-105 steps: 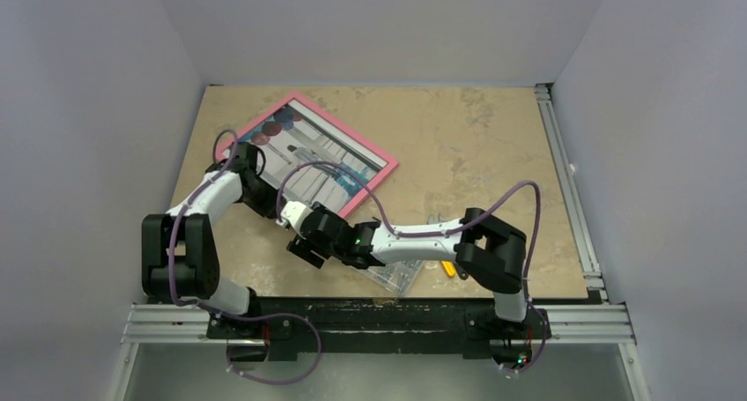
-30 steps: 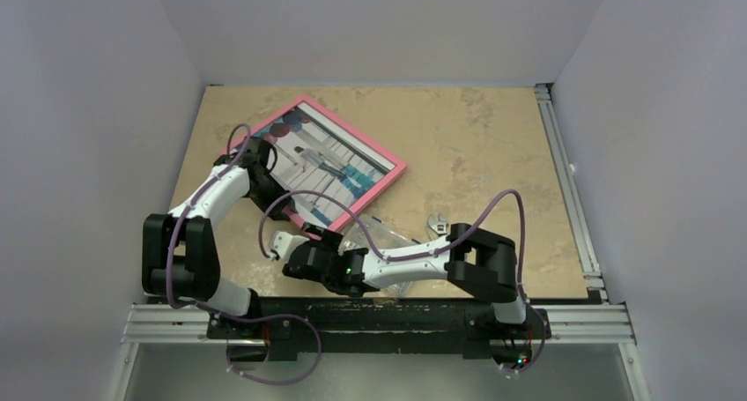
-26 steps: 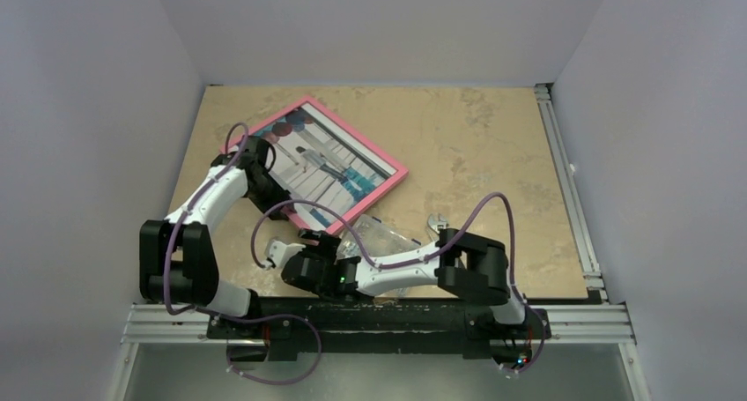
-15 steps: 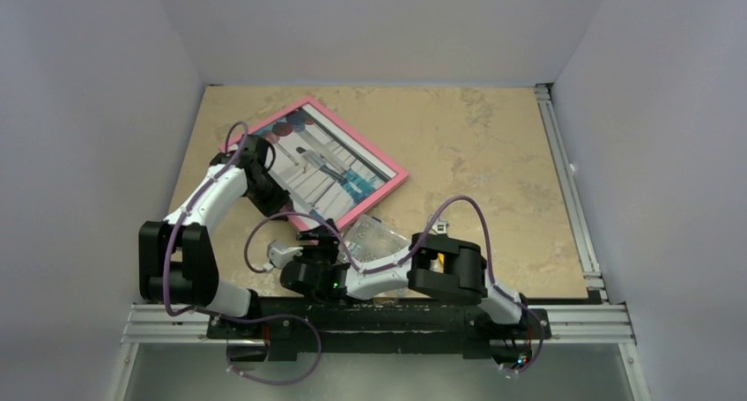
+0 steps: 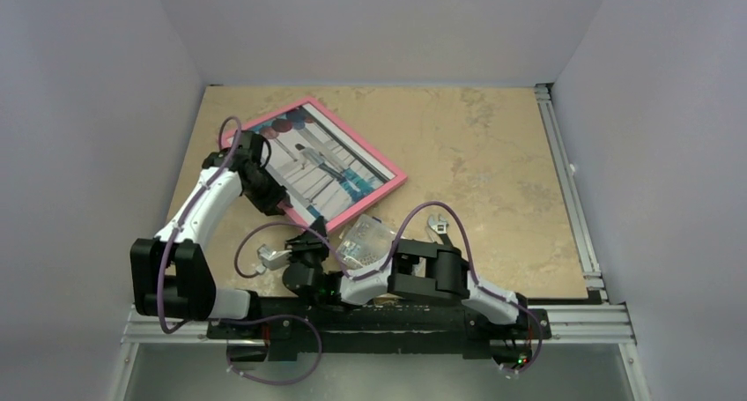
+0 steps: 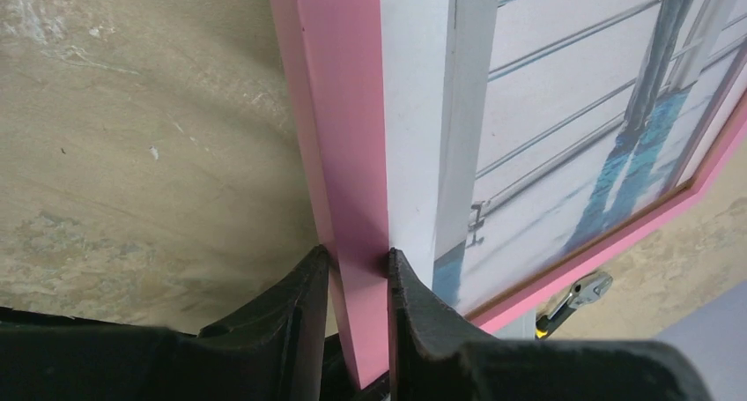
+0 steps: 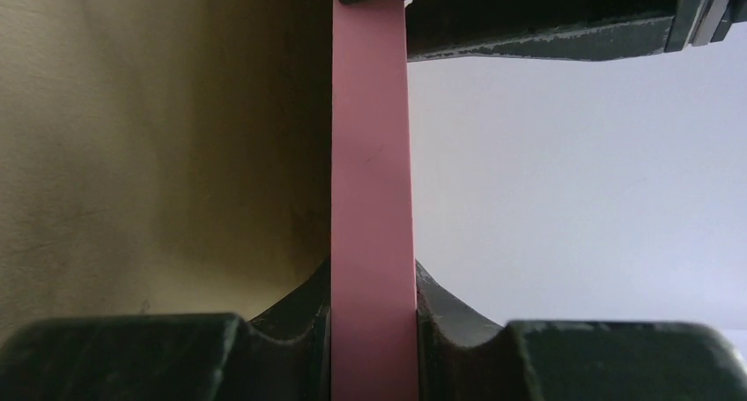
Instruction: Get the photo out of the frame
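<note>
The left arm [image 5: 207, 203] is stretched from its base towards 12 o'clock, with its wrist bent over towards 5 o'clock onto the frame [image 5: 357, 137]. The left claw [image 6: 357, 264] is nearly closed, and the frame's pink rail at 8 o'clock is pinched between its fingers. The right arm [image 5: 423, 278] is folded low along the near edge of the table [image 5: 476, 154], its forearm laid towards 9 o'clock. The right claw [image 7: 372, 282] is clamped narrowly on the same pink rail, close to the frame's 6 o'clock corner. The frame is held at 11 o'clock on the table, and the photo [image 5: 321, 159] is seen inside it, striped face up. A clear box [image 5: 370, 238] is found at 5 o'clock of the frame, with a wrench [image 5: 438, 227] near it at 3 o'clock.

Compared with a second earlier, the right claw, then spread wide beside the 6 o'clock corner, has been closed on the rail. The right arm's elbow has been moved towards 9 o'clock, away from its base. The frame has barely been shifted, and the left claw's grip has been kept.
</note>
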`<act>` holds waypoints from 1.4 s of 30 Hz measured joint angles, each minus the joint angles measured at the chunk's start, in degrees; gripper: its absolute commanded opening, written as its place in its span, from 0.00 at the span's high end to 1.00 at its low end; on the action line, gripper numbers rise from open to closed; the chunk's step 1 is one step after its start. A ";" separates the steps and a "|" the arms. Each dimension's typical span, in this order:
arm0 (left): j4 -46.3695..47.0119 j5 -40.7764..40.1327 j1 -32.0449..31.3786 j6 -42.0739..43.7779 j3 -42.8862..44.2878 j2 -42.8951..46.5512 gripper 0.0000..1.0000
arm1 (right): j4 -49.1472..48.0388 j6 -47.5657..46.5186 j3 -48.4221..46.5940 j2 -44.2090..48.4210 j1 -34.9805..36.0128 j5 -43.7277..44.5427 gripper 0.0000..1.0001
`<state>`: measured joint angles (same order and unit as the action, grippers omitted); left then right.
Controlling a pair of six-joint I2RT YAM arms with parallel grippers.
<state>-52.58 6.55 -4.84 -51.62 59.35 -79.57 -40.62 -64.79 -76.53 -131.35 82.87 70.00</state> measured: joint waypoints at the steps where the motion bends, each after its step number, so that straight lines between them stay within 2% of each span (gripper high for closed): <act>1: -0.26 -0.17 0.00 0.22 0.35 0.44 1.00 | -2.47 -1.22 0.02 -0.46 0.00 0.20 1.00; 3: -0.26 -0.20 0.02 0.28 0.42 0.74 0.98 | -5.27 -4.04 0.04 -0.66 -0.07 0.26 1.00; 8: -0.35 -0.20 0.68 1.33 0.52 2.08 0.57 | -8.26 -7.21 0.09 -0.72 -0.04 -0.17 1.00; 11: -0.92 0.31 1.18 3.13 1.68 4.33 0.37 | -6.99 -5.09 0.61 -0.20 -0.04 -0.92 1.00; 13: -0.87 0.24 1.51 4.59 4.00 7.37 0.25 | -2.56 -1.86 2.10 1.60 -0.11 -2.25 1.00; 14: -0.72 0.20 1.57 5.07 5.20 8.92 0.22 | -0.24 -0.31 2.56 2.60 -0.26 -2.71 1.00; 17: 0.44 -0.33 1.66 7.19 10.16 14.99 0.19 | 7.52 5.66 3.08 7.23 -1.03 -4.48 1.00; 22: 2.73 -1.31 1.73 9.46 17.05 21.79 0.18 | 13.99 12.15 3.23 14.53 -2.56 -6.69 1.00; 28: 3.15 -0.81 1.31 14.69 22.38 23.17 0.18 | 24.13 20.48 5.25 22.58 -4.81 -10.47 1.00; 36: 3.69 1.22 0.33 18.18 21.27 25.46 0.20 | 37.64 33.11 8.07 37.18 -11.91 -19.67 1.00; 42: 5.57 4.81 0.26 18.23 15.50 25.51 0.22 | 44.46 39.89 13.79 50.27 -20.41 -26.01 1.00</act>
<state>-47.00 11.35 -4.58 -33.39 74.85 -54.06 3.84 -24.91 -62.74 -81.08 62.46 43.99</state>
